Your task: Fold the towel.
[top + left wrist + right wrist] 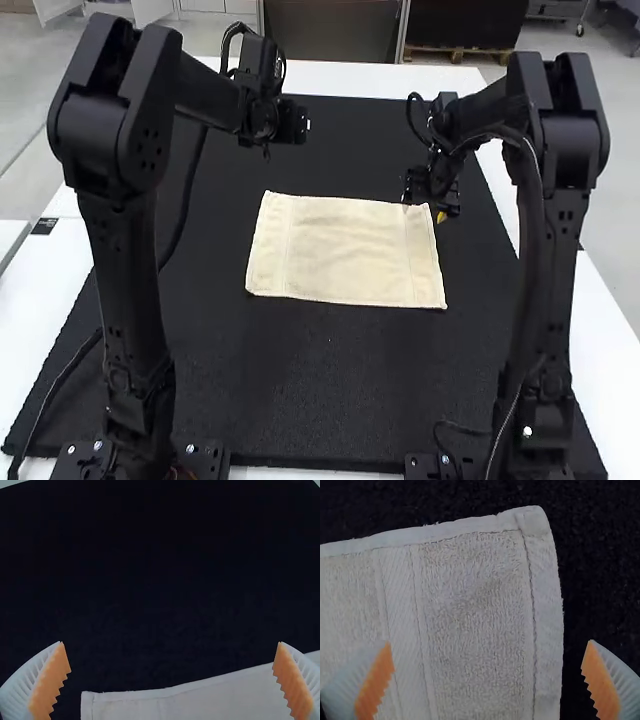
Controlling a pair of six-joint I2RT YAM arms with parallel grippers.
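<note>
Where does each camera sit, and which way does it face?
High view: fixed above and behind the arms, looking forward and down at the spread cream rectangular towel; black left arm and right arm show.
Left wrist view: on that wrist, over the black mat and a towel edge; open left gripper.
Right wrist view: on that wrist, over a towel corner; open right gripper.
High and right wrist views share the far right corner.
</note>
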